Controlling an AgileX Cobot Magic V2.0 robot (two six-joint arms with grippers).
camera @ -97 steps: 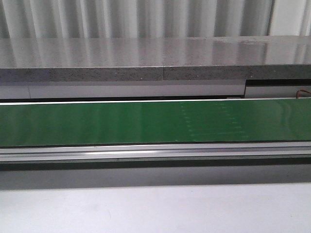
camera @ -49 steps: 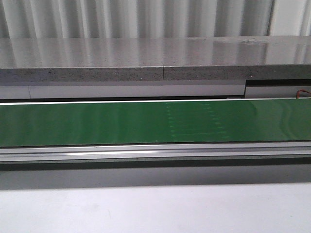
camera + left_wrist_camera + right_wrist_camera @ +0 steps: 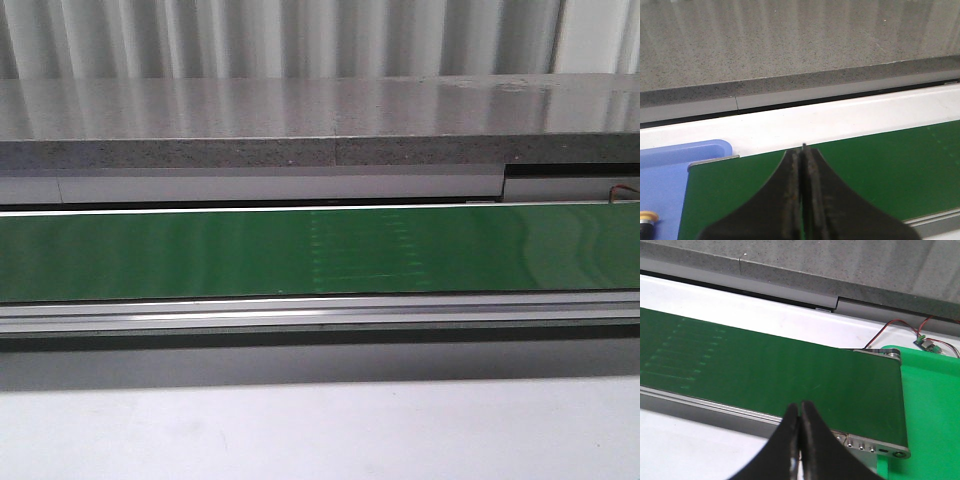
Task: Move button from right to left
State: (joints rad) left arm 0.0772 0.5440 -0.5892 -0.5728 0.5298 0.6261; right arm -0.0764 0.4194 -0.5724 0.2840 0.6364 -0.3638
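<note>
A small yellow round head on a dark body (image 3: 647,218), apparently a button, lies in the blue tray (image 3: 670,165) and is cut off by the edge of the left wrist view. My left gripper (image 3: 803,148) is shut with nothing in it, above the end of the green conveyor belt (image 3: 880,165) beside that tray. In the right wrist view my right gripper (image 3: 800,406) is shut and empty, over the near rail of the belt (image 3: 790,365) close to its other end. Neither gripper appears in the front view, and the belt (image 3: 200,255) there carries nothing.
A green tray (image 3: 935,405) adjoins the belt's right end. A small circuit board with red and black wires (image 3: 925,342) sits behind it. A grey speckled ledge (image 3: 300,120) runs behind the belt. White table surface (image 3: 320,430) lies in front.
The faint stitched seam mark on the belt has drifted leftward across the front view. Nothing else has moved there.
</note>
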